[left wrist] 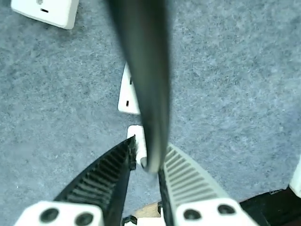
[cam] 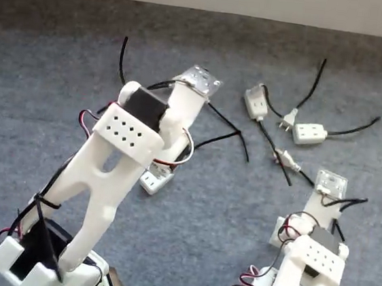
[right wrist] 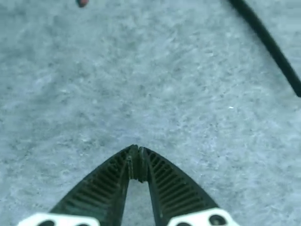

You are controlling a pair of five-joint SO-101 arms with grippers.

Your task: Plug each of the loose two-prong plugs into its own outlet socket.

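One plug cord point(left wrist: 146, 70) between left fingers point(left wrist: 107, 173)

A black cord sits pinched in the left end effector point(left wrist: 147, 157), over a white socket point(left wrist: 128, 92).

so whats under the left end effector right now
A white plastic outlet socket lying on the grey carpet. The black cord gripped by the left end effector crosses over it and hides the socket's other half.
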